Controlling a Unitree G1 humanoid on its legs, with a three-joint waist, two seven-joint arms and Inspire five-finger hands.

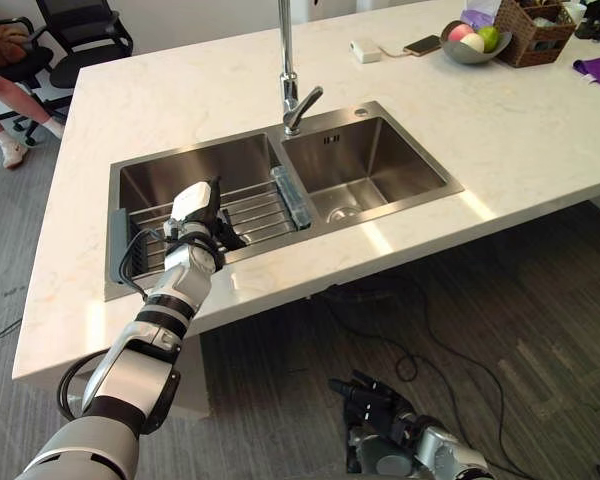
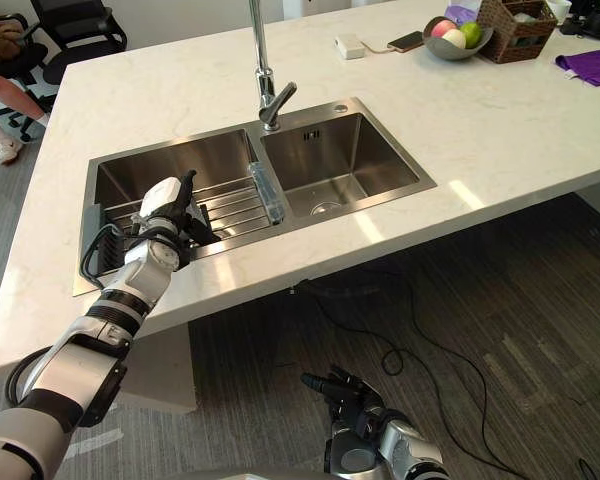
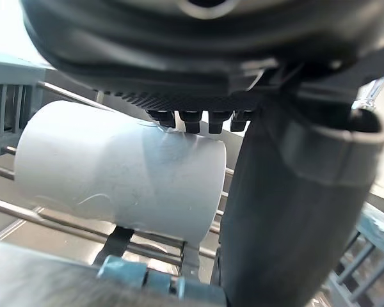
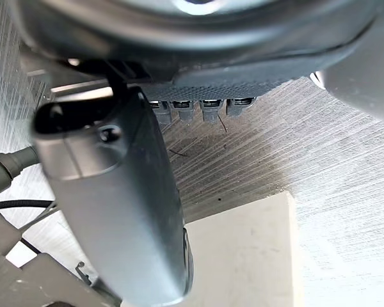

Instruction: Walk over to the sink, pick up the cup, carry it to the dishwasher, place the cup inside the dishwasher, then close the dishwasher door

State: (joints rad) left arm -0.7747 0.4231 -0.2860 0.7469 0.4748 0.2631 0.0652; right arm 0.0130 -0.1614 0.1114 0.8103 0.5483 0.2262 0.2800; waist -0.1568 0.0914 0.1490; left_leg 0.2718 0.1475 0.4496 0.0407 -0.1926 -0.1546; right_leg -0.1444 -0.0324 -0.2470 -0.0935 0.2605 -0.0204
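Left wrist view: left robot hand, fingers straight, touches the cup lying on the rack in the sink; right robot hand is out of view.

Nothing legible right now, no words, numbers or signs. The cup, lying on the rack in the sink, shows a plain white wall.

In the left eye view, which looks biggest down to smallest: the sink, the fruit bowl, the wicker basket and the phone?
1. sink
2. wicker basket, even though the picture's edge cuts it off
3. fruit bowl
4. phone
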